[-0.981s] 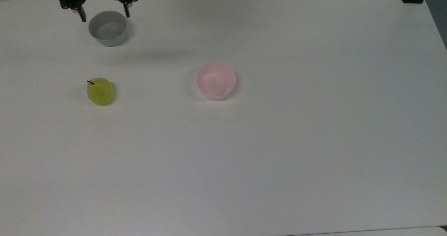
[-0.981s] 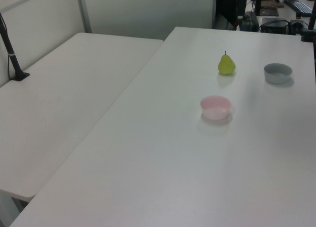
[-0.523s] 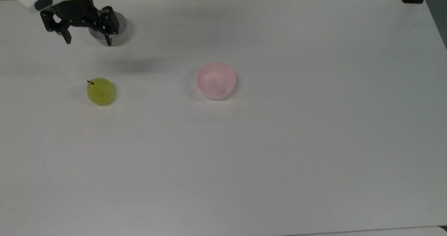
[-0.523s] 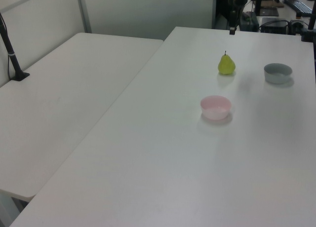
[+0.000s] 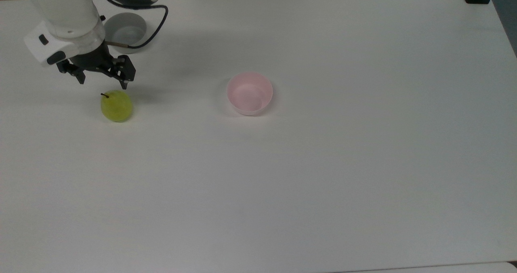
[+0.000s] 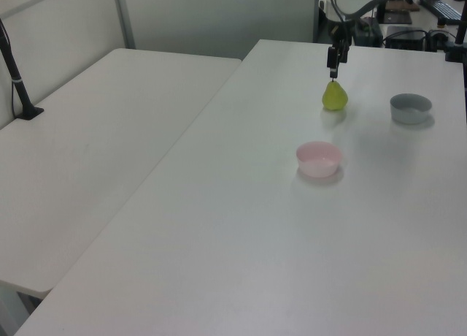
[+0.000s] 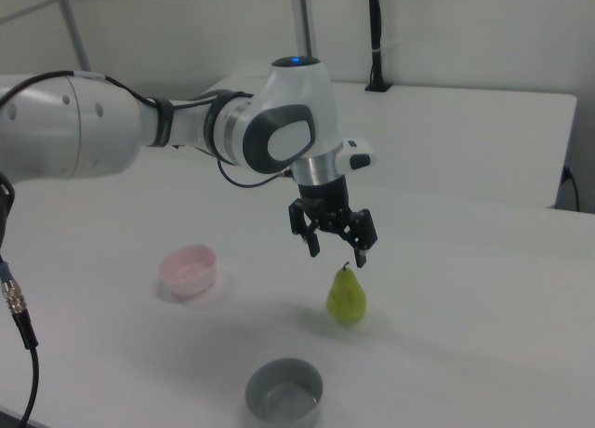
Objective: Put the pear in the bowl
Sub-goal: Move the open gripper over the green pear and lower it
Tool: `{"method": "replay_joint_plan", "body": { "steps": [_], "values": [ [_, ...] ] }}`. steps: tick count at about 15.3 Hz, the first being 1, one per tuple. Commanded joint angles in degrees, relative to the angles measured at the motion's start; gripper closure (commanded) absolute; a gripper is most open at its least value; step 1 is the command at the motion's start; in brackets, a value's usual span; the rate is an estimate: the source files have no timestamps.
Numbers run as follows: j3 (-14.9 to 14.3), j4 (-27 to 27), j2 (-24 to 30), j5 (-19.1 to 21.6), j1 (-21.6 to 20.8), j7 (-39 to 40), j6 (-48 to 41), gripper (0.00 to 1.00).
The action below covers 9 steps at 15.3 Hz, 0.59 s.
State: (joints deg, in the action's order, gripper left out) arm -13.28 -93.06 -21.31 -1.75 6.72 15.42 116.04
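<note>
— One pear stands upright on the white worktop, stem up, nothing touching it.

— And the claw?

— Hanging just above the stem, fingers spread wide, holding nothing. In the right view the fruit's top sits below the gap between the fingertips.

— Where's the pink bowl?

— Well apart from the pear, toward the top view's right, with nothing in it. The grey bowl sits further back, partly behind the white arm and its black cable.
</note>
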Motion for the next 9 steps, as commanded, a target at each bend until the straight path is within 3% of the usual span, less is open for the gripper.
{"method": "replay_joint_plan", "body": {
  "steps": [1, 6, 7, 9],
  "values": [
    [-0.17, -0.9, -2.67, -0.18, -0.3, -1.18, 3.92, 0.0],
    [0.18, -1.07, -6.19, -0.97, -0.83, -1.18, 5.15, 0.03],
    [0.18, -1.68, -6.2, -0.97, -0.83, -1.18, 5.85, 0.11],
    [0.18, -2.74, -6.19, -0.97, -0.83, -1.09, 7.08, 0.62]
  ]
}}
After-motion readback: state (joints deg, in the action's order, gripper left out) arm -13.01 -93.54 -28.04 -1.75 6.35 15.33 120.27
